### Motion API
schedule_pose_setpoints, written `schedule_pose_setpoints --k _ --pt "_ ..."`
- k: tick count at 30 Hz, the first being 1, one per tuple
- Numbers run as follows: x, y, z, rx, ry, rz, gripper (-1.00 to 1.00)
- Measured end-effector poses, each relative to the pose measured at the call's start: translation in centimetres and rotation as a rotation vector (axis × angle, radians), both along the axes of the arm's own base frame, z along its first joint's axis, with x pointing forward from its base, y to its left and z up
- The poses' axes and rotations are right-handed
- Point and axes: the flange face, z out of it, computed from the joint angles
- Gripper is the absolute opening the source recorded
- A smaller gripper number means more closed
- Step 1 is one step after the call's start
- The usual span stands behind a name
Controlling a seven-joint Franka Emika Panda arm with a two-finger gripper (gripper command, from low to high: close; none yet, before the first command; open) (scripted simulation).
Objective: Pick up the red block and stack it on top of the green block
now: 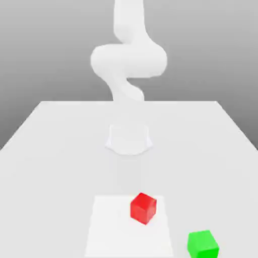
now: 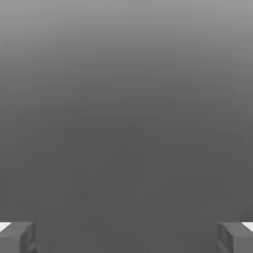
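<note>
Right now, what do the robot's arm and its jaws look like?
The arm is plain white, with smooth rounded segments and no visible cables or markings. In the hand view, the gripper has two blocky grey fingertips with lighter white upper edges.

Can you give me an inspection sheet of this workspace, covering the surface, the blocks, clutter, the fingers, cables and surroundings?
Surface: flat white table with a brighter white square patch near the front.
Job's things: small bright red cube sits on the patch, untouched; small bright green cube rests on the table toward the exterior view's right of it, apart from it. Not stacked.
Clutter: nothing seen.
Grippers: gripper open, grey fingers spread wide with nothing between them.
Cables: nothing seen.
Surroundings: white robot arm rises behind the blocks; plain grey background.
</note>
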Motion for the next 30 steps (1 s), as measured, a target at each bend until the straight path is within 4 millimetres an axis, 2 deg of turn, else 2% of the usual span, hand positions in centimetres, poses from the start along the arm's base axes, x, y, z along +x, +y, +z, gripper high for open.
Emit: schedule_pose_setpoints --k 4,6,9,13,15,18,21,30 --pt "4.4 1.1 -9.9 0.029 0.148 -0.107 0.00" --pt "5.6 1.3 -14.9 0.047 0.218 -0.160 0.00" --pt "6.4 1.5 -22.4 0.078 0.324 -0.239 0.00" --pt "5.4 1.7 -32.5 0.130 0.472 -0.351 0.00" --pt "4.1 1.9 -37.1 0.160 0.545 -0.407 0.00" --pt "1.2 2.6 -42.9 0.207 0.649 -0.481 0.00" --pt "0.2 2.9 -45.5 0.213 0.689 -0.513 0.00" --pt "0.4 2.6 -49.0 0.199 0.695 -0.531 0.00"
